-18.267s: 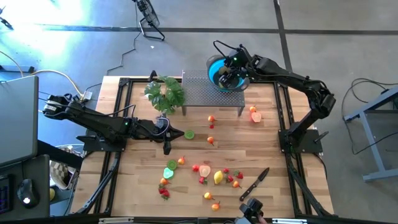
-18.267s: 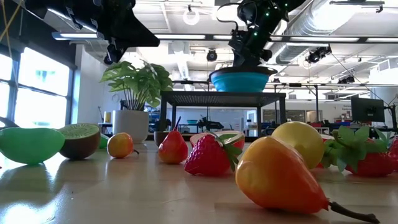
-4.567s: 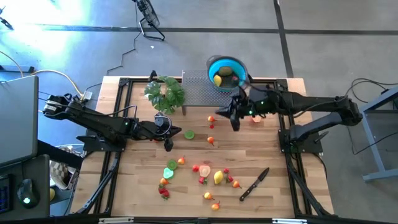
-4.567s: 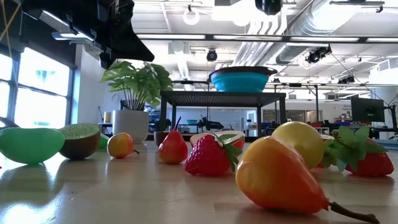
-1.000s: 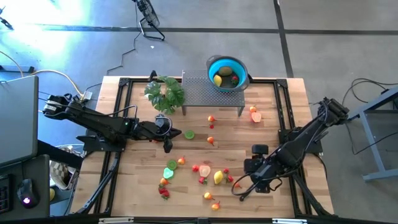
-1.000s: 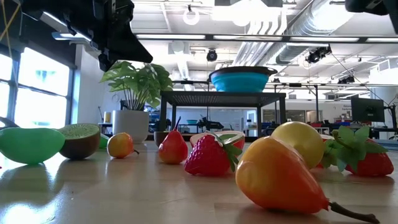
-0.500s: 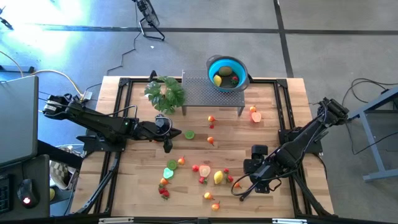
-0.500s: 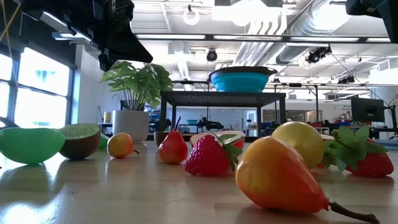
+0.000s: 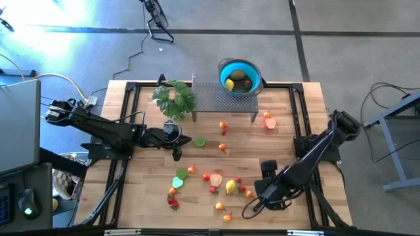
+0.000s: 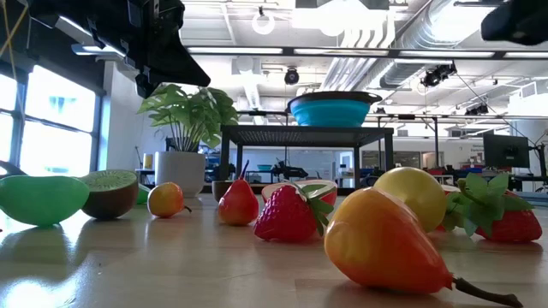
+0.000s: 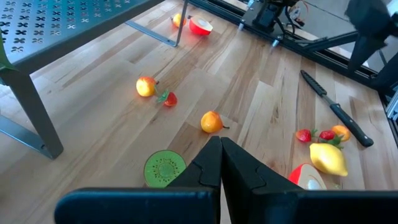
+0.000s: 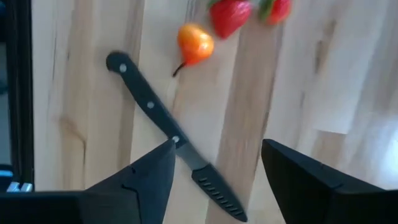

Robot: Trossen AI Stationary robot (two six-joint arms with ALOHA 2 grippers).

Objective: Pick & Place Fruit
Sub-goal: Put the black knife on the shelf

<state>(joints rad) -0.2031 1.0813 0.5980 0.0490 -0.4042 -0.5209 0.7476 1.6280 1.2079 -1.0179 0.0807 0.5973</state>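
Note:
Small toy fruits lie scattered on the wooden table: a yellow lemon, strawberries, an orange piece, a kiwi slice. A blue bowl with three fruits in it sits on a grey perforated stand at the far edge. My right gripper points down, open, above a black-handled knife that lies slantwise under the gap between its fingers; in the high view it is near the front right. My left gripper is shut and holds nothing, hovering left of centre.
A bushy potted plant stands at the far left beside the stand. Black frame rails run along the table's sides. A few small fruits lie between the stand and the fruit cluster, and bare wood to the right of the knife.
My right gripper has sunk toward the knife and moved a long way from the bowl toward the table's near edge, turning a good deal. The fruits and the knife have stayed where they were.

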